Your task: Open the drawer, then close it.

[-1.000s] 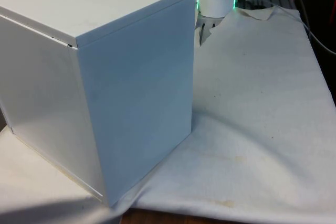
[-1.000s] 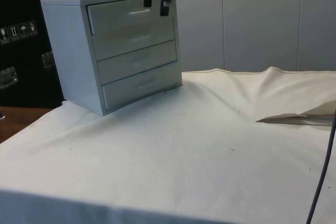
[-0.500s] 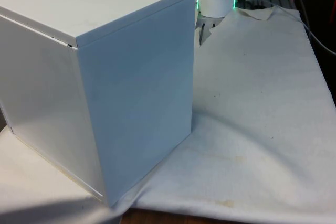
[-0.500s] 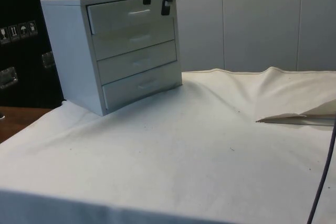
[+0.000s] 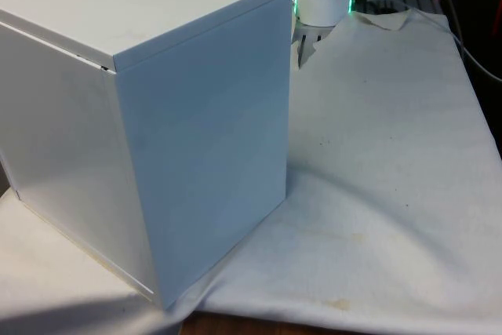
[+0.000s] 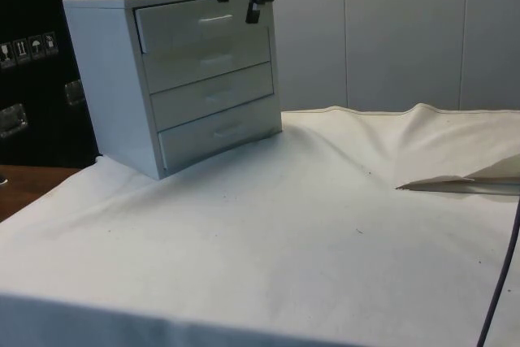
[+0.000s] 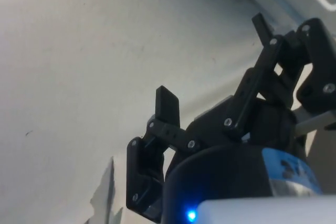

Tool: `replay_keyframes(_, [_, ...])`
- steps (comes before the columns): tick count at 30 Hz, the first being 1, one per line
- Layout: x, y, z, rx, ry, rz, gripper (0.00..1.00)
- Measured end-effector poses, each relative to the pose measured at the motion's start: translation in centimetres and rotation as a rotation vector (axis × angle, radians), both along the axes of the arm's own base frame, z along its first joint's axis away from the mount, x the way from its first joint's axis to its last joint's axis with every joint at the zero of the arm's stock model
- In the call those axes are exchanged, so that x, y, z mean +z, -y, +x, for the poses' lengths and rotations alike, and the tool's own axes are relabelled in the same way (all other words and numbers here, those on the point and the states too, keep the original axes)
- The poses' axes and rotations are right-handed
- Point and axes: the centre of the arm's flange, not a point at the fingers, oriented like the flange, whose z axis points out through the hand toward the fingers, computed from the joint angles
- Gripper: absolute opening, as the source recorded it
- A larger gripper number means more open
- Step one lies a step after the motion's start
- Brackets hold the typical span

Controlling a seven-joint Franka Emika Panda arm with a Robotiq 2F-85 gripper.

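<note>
- From the side view I have the black two-finger gripper (image 6: 238, 4) high up at the top front edge of the white four-drawer chest of drawers (image 6: 175, 71), in front of the top drawer (image 6: 203, 22).
- Its two fingers hang down with a clear gap between them, so I read the hand as spread and holding nothing; in the wrist view the gripper (image 7: 215, 72) shows the same, two black fingers (image 7: 168, 106) standing apart with only cloth behind them.
- I cannot tell from the side view whether a fingertip touches the top drawer's pale bar handle (image 6: 218, 17); the tips sit just beside it, at about its height.
- The lower three drawer fronts look flush with the chest, but the top drawer stands slightly out, so I see it a little open and the others shut.
- The chest stands on the wrinkled white tablecloth (image 6: 309, 225), towards the side view's left, with its drawer fronts turned towards the open middle of the table.
- In the front view the chest (image 5: 149, 115) turns plain white panels to the camera and takes up that view's left; the tablecloth (image 5: 392, 154) lies bare on the front view's right.
- In the side view a fold of the cloth (image 6: 455, 180) is lifted at the right edge, well apart from the chest.
</note>
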Motion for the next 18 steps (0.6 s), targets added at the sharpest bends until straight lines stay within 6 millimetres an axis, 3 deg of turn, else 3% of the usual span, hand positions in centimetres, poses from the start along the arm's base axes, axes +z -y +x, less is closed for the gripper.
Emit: replay_keyframes(18, [-0.04,0.75,-0.81,0.04,0.092,-0.056,1.0])
